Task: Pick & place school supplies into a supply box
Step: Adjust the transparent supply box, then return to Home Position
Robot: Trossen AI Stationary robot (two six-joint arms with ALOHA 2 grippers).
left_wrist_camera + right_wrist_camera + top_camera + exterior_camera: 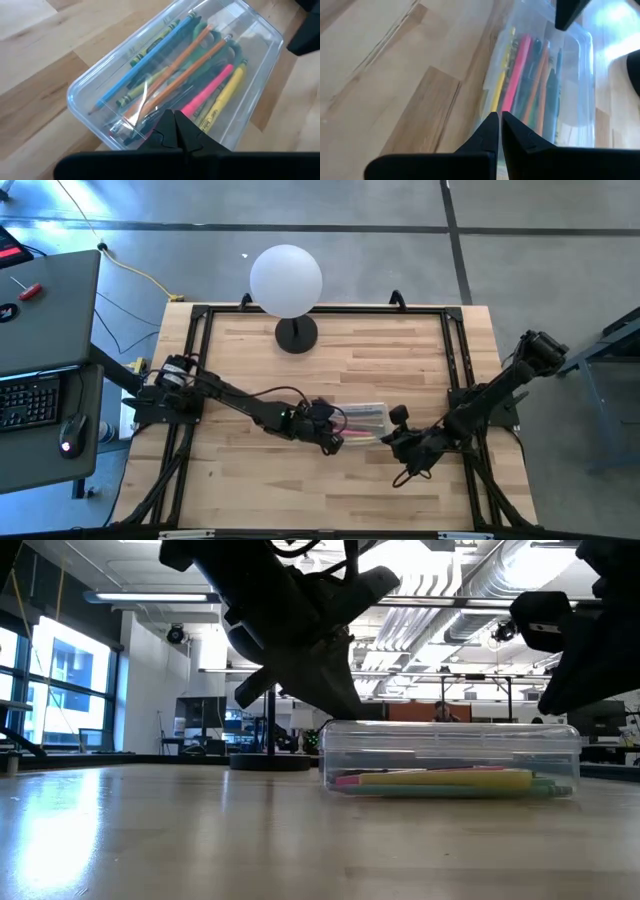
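box point(362, 418): clear, lid on, mid-table toward the front edge
supplies point(200, 85): all inside, looks like
left gripper point(334, 442): closed, empty, at the box's left end
right gripper point(392, 439): closed, empty, at its right end
step: basically finished
next: probably just back both arms off

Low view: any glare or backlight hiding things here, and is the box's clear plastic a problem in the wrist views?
Low view: window glare streaks the table; both arms are backlit silhouettes. Left wrist view: a glint on the supply box, pens still readable. Right wrist view: bright wash over the box's far end.
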